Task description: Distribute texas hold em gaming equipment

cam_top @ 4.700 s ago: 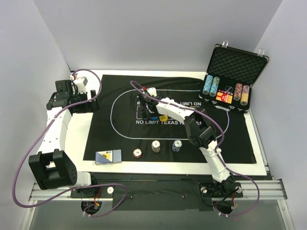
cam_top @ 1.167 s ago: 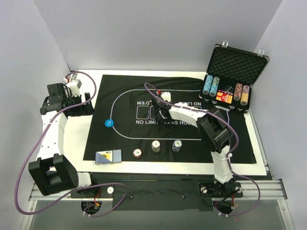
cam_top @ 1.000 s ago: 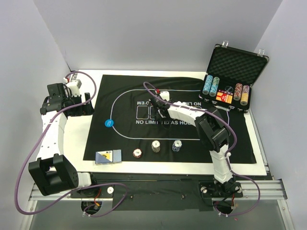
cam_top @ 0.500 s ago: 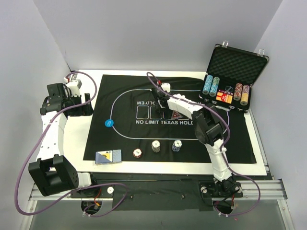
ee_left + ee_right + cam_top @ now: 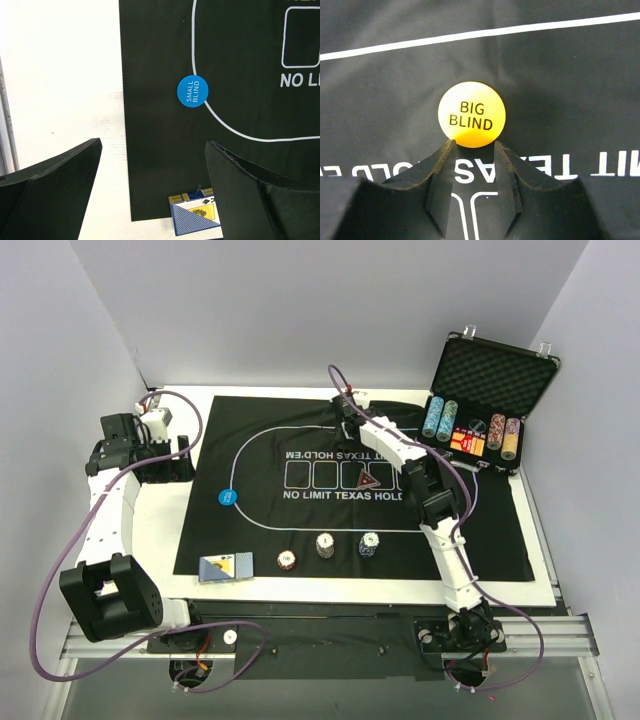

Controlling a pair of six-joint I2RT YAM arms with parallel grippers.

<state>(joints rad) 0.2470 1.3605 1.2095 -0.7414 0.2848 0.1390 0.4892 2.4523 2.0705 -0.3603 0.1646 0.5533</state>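
Yellow BIG BLIND disc (image 5: 471, 114), lower edge in view, lies on the mat by parted right claw (image 5: 474, 144); left claw (image 5: 152, 144) gapes wide.

Three plain, pale grey walls close in the scene: a back wall (image 5: 320, 310), a left wall (image 5: 50, 360) and a right wall (image 5: 600, 400). A white tabletop (image 5: 160, 530) spans the space between them, most of it under a black mat (image 5: 250, 530). A silver metal rail (image 5: 110, 645) runs along its near edge, with a dull grey surface (image 5: 320, 695) below. The light is soft and even, and shadows are faint.
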